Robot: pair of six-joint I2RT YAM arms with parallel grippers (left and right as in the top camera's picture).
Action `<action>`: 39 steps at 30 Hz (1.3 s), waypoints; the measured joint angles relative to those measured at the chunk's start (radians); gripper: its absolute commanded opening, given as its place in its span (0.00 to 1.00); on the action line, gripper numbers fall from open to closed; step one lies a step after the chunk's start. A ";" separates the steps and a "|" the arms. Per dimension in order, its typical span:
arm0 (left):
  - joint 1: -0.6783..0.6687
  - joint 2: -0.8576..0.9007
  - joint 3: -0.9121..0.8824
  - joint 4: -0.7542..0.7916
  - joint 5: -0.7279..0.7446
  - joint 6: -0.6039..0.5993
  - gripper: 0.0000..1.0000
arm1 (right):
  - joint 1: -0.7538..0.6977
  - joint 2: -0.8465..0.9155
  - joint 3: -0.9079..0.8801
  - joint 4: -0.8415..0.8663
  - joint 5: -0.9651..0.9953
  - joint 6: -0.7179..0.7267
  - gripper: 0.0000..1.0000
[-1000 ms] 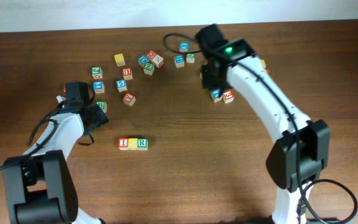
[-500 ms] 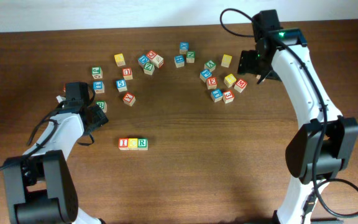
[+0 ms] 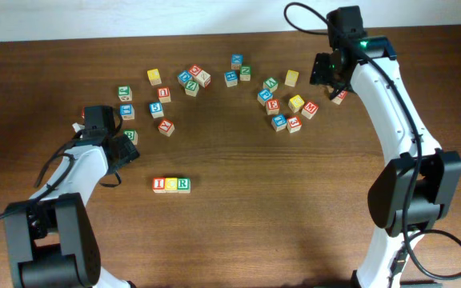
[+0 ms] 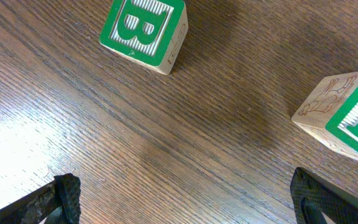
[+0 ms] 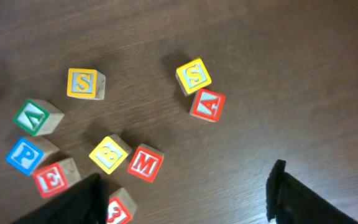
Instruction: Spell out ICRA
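Three blocks reading I, C, R (image 3: 170, 184) stand in a row at the front middle of the table. A red A block (image 5: 207, 104) lies just below a yellow S block (image 5: 194, 75); in the overhead view the A block (image 3: 340, 98) peeks out beside my right arm. My right gripper (image 5: 182, 199) is open and empty, above the table near the red M block (image 5: 145, 163); it shows overhead (image 3: 327, 80) at the back right. My left gripper (image 4: 185, 208) is open and empty, low over bare wood near a green B block (image 4: 145, 31).
A right cluster holds a yellow S (image 5: 84, 83), a green block (image 5: 36, 117), a blue P (image 5: 25, 154), a red E (image 5: 53, 179) and a yellow block (image 5: 109, 154). More blocks lie at the back left (image 3: 160, 94). Another green block (image 4: 347, 118) is beside my left gripper.
My right arm swung from over the middle cluster to the back right, then edged slightly. The left arm and the I, C, R row have not moved.
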 measured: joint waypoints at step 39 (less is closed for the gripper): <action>0.000 0.000 0.000 0.000 0.000 0.000 0.99 | -0.125 0.307 -0.001 0.206 -0.130 -0.136 0.52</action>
